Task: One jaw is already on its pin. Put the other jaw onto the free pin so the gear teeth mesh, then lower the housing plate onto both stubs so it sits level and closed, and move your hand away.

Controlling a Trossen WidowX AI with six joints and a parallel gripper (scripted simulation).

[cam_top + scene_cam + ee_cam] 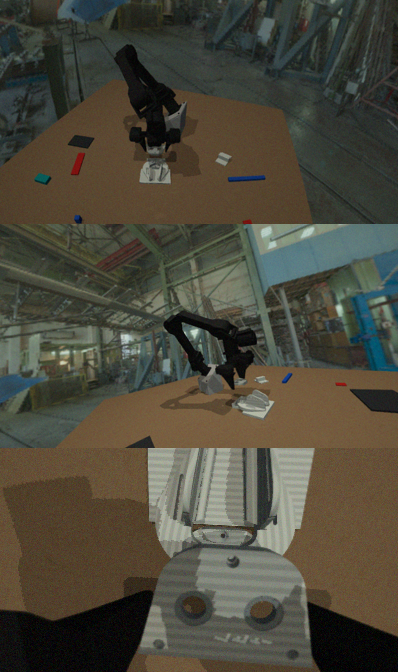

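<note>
My gripper (156, 151) (237, 382) (224, 604) is shut on the housing plate (155, 150) (240, 382) (230, 583), a pale plate with two round holes and a rounded front edge. The plate hangs above the table, just behind the white base (166, 180) (264, 412) (303, 478) in the top view. Two pale jaws stand side by side on the base, a left one (148, 175) and a right one (161, 173). In the wrist view the plate's front edge overlaps the base's near end. The pins, stubs and gear mesh cannot be made out.
A small white angled piece (223, 158) (260, 379) and a blue bar (246, 178) (286, 378) lie to the right in the top view. A black flat piece (81, 141), a red strip (78, 163) and a teal block (42, 178) lie left. A blue cube (78, 219) lies near the front.
</note>
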